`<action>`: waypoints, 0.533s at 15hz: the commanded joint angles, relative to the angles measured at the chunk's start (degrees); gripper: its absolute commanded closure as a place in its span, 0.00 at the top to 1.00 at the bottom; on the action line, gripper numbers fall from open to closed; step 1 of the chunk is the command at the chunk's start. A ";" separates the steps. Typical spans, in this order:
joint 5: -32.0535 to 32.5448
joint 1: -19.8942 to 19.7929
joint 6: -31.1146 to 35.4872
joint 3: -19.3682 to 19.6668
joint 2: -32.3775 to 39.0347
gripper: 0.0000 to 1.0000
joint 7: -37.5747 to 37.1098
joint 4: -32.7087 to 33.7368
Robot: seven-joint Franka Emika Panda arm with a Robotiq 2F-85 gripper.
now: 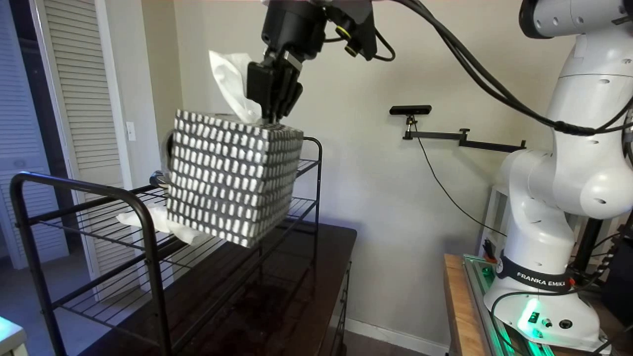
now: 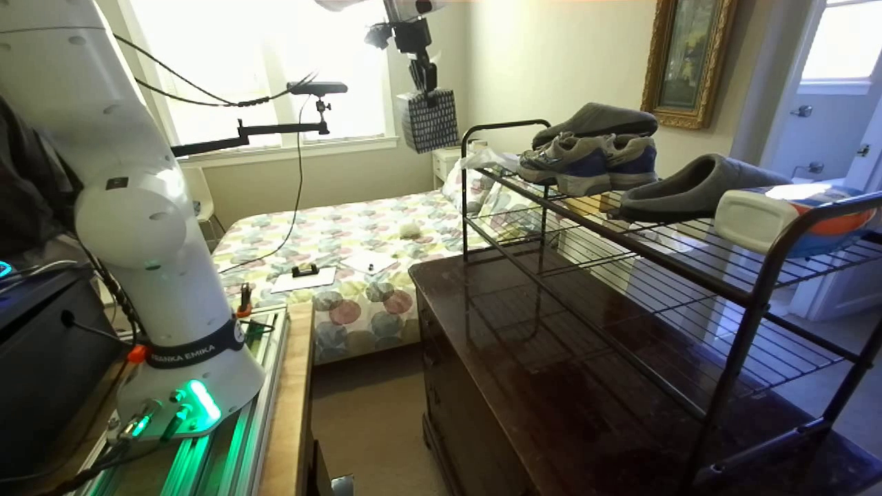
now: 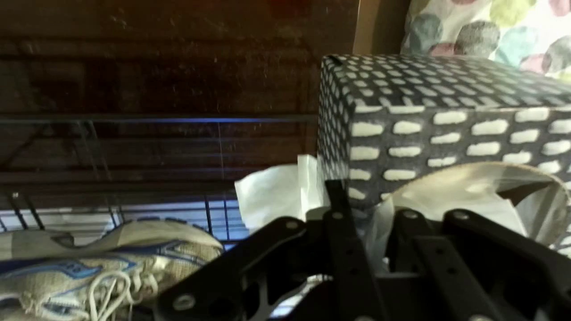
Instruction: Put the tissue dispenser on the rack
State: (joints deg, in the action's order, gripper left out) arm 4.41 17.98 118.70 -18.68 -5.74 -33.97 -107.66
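The tissue dispenser (image 1: pixel 217 173), a black-and-white speckled cube box, hangs slightly tilted in the air, with white tissue (image 1: pixel 232 84) poking from its top. It also shows in an exterior view (image 2: pixel 431 122) and in the wrist view (image 3: pixel 446 133). My gripper (image 1: pixel 272 116) is shut on the box's top edge; in the wrist view (image 3: pixel 370 207) one finger is outside the wall and the other is at the oval opening, its tip hidden. The black wire rack (image 2: pixel 739 351) also shows in an exterior view (image 1: pixel 84 185). The box is near the rack's end, above top-shelf height; contact is not visible.
The top shelf bears a white cloth (image 2: pixel 489 160), sneakers (image 2: pixel 579 162), grey slippers (image 2: pixel 710 186) and a wipes container (image 2: pixel 792 213). The cloth (image 3: pixel 272 191) and a sneaker (image 3: pixel 125 263) show beside my gripper. The rack stands on a dark dresser (image 2: pixel 496 331). A raised end rail (image 2: pixel 506 126) borders the shelf.
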 commanded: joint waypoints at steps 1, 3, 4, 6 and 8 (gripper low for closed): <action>9.74 -1.20 -0.26 -1.22 5.63 0.02 -3.31 10.11; 15.72 -0.87 -1.71 -0.97 8.38 0.02 -3.18 15.48; 18.40 -0.43 -2.68 -0.89 10.27 0.02 -2.98 18.70; 22.49 1.06 -4.55 -0.67 13.94 0.02 -2.61 24.38; 25.83 3.23 -7.06 -0.18 18.25 0.02 -2.80 29.57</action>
State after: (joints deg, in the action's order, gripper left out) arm 24.71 18.18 116.66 -18.83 4.40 -35.62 -89.07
